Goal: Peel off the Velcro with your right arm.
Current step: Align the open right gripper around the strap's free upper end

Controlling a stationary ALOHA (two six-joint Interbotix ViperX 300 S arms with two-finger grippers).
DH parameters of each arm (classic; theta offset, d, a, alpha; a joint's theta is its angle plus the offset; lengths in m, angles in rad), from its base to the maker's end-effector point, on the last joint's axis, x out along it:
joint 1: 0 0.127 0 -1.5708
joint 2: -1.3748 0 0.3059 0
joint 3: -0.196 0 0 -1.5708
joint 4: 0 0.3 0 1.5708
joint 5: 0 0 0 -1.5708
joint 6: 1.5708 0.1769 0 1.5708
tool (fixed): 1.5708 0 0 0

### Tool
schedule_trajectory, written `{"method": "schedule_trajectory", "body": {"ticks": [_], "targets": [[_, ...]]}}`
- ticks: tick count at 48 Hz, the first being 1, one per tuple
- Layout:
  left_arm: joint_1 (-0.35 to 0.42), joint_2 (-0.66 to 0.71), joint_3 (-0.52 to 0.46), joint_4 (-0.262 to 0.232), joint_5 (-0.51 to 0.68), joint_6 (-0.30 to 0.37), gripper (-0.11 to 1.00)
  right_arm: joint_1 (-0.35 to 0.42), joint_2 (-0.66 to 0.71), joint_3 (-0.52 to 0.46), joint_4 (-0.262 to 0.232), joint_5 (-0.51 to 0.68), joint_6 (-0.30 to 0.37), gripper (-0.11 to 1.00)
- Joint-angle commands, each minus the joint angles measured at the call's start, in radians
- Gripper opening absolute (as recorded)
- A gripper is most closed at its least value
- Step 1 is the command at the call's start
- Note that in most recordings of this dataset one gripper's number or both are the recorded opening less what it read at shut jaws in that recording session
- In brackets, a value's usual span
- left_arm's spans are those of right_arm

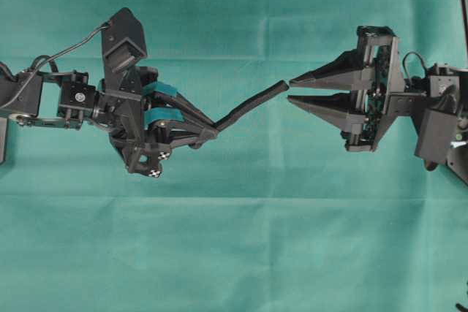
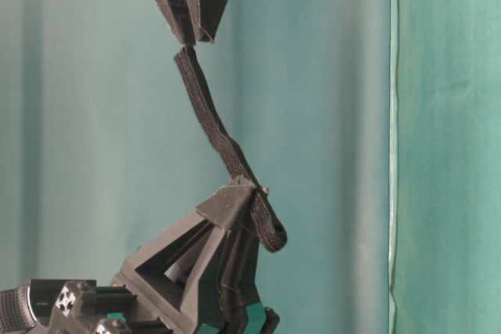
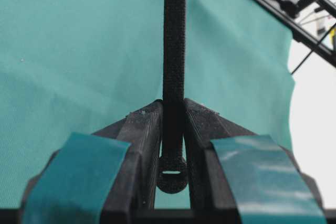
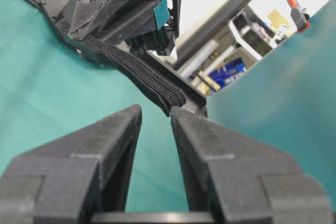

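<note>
Two black grippers face each other overhead: the teal-taped left gripper (image 1: 210,134) pinches the thin matte black Velcro strip (image 1: 250,107), held above the green cloth (image 1: 234,253). From the right wrist, the all-black right gripper (image 4: 156,113) is narrowly parted, the strip's free end just off its tips.

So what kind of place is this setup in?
Probably a robotics lab: a teal cloth covers the table under two arms, with black frame struts behind and cluttered shelves of boxes and gear.

One Velcro (image 1: 250,107) strip, two grippers: left gripper (image 1: 208,135), right gripper (image 1: 290,90); one green cloth (image 1: 234,239).
</note>
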Motion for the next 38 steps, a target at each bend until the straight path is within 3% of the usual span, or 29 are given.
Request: {"method": "schedule_trajectory", "body": {"ticks": [1, 38], "targets": [[-0.003, -0.017, -0.008, -0.002, -0.011, 0.000, 0.10, -0.002, -0.006, -0.020, 0.002, -0.009, 0.000, 0.03], [-0.003, -0.018, -0.005, -0.002, -0.012, 0.000, 0.10, -0.002, 0.029, -0.041, 0.000, -0.009, 0.000, 0.03]]}}
